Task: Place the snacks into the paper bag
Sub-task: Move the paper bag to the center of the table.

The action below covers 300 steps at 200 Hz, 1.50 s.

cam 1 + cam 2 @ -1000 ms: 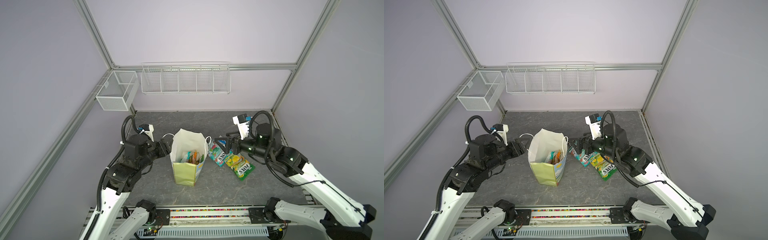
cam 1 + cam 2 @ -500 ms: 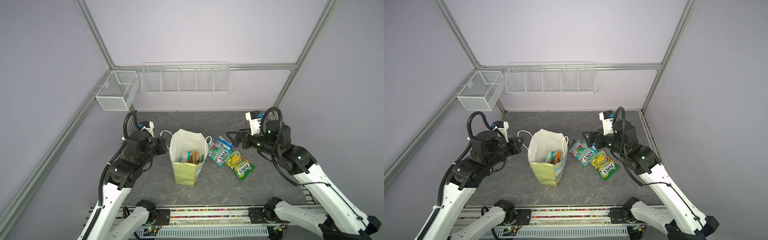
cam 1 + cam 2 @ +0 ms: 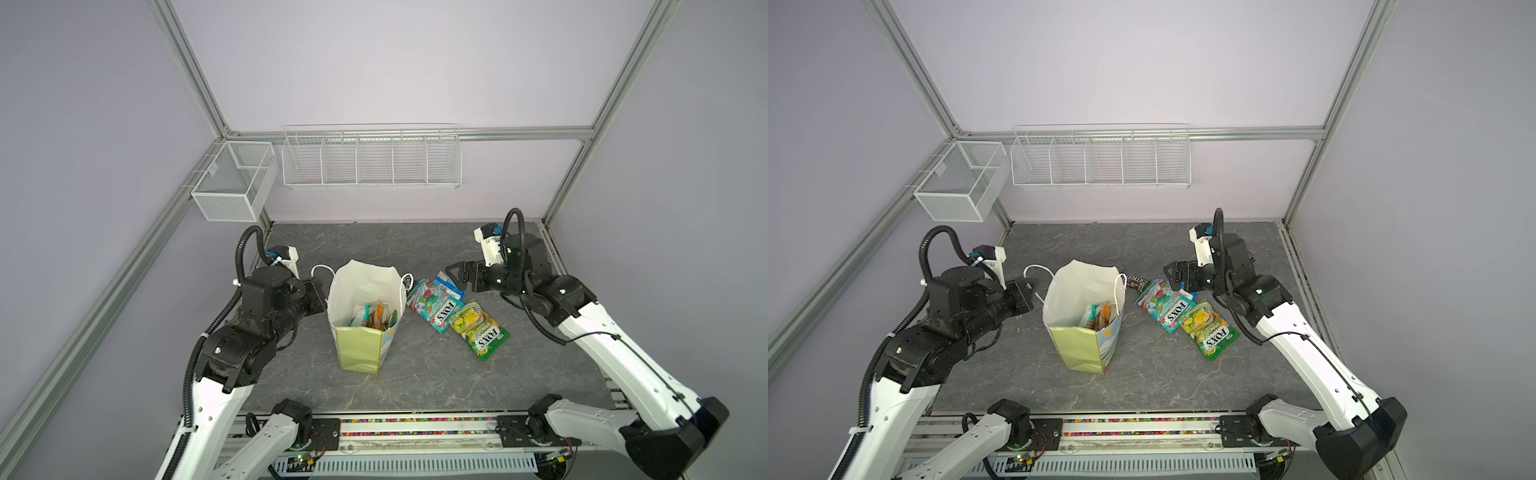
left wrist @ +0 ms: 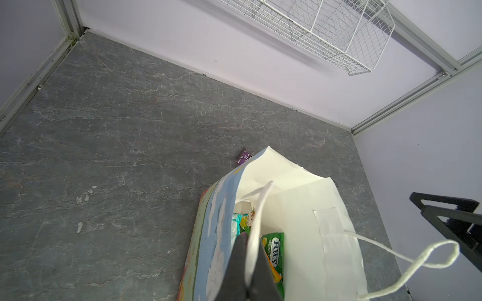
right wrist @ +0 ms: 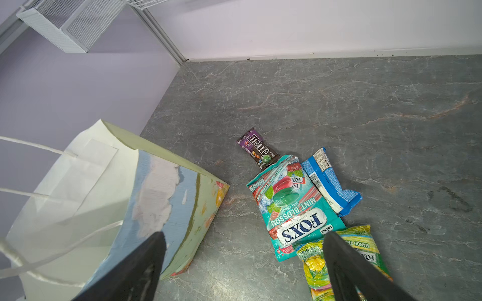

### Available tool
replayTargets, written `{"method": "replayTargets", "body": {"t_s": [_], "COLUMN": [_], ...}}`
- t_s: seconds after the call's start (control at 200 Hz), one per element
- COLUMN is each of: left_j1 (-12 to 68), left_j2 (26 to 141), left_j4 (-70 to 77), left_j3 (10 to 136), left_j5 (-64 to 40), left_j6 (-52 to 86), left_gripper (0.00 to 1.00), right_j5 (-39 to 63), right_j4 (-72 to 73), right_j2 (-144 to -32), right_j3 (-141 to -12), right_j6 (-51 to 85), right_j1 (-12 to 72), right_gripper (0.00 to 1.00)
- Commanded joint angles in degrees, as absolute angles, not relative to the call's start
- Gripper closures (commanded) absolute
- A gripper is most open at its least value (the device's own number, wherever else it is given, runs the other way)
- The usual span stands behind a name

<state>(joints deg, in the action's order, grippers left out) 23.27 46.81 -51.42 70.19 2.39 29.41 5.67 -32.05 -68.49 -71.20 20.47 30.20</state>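
I am pinching the handle (image 4: 258, 208) in my closed left gripper (image 4: 247, 247), steadying the bag (image 3: 360, 279). My right gripper (image 5: 243, 235) is hanging wide near the teal packet (image 5: 289, 206), which is lying beside the bag with three others. Next, probably, lowering onto it and closing.

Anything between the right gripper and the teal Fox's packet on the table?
Nothing visible. The right gripper is open, and the teal packet lies uncovered, its end over the purple packet.
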Motion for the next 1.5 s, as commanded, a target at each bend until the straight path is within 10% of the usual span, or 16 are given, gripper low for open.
{"method": "replayTargets", "body": {"t_s": [0.0,1.495], "left_j1": [23.3,22.5], "left_j2": [45.6,40.4], "left_j4": [-50.9,-50.1], "left_j3": [72.9,69.5], "left_j5": [4.1,1.4], "left_j6": [28.8,30.1], "left_gripper": [1.0,1.0], "right_j5": [7.7,9.3], "right_j4": [-30.4,-37.2], "right_j2": [-71.1,-124.2], "right_j3": [-71.4,-102.1], "right_j6": [18.4,2.8], "right_j1": [29.3,33.7], "right_gripper": [0.03,0.13]}}
